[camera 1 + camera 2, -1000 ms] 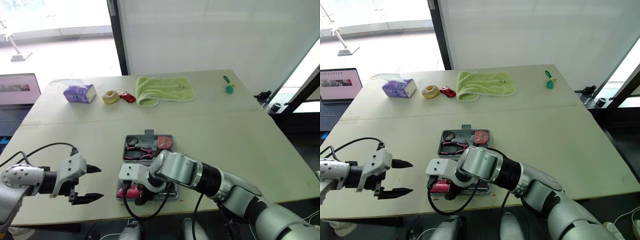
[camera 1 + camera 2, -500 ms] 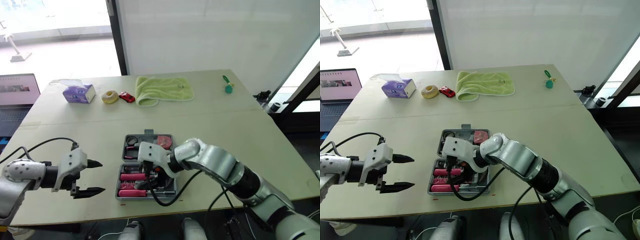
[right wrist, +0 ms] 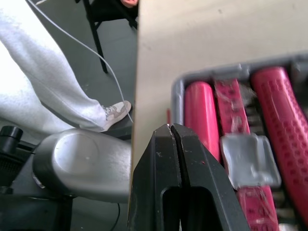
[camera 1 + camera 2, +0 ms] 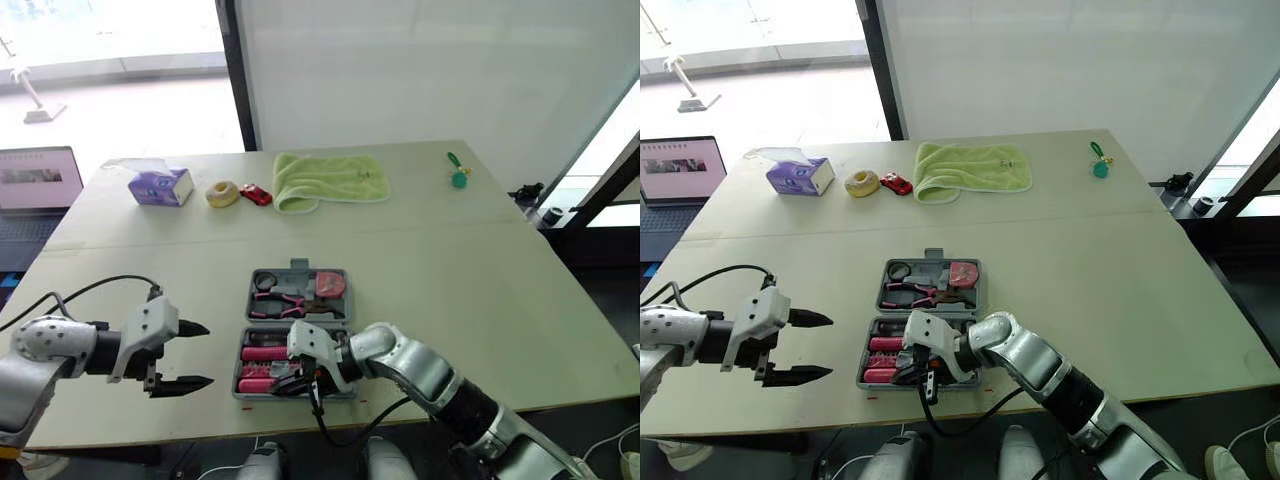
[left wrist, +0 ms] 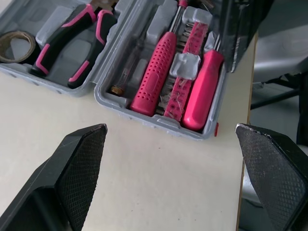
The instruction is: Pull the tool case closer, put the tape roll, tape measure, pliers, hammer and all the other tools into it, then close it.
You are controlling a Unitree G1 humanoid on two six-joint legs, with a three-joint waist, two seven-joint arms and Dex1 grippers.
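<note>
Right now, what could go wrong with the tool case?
1. The case sits near the table's front edge. The shut right end effector is at its near rim, so a tug might slide it off.
2. Folding the case shut over the pink handles may jam if one sits high.
3. The open left end effector is apart from the case, so nothing steadies it.

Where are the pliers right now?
In the eye views, the pliers lie in the far half of the tool case, between tape roll and tape measure.
</note>
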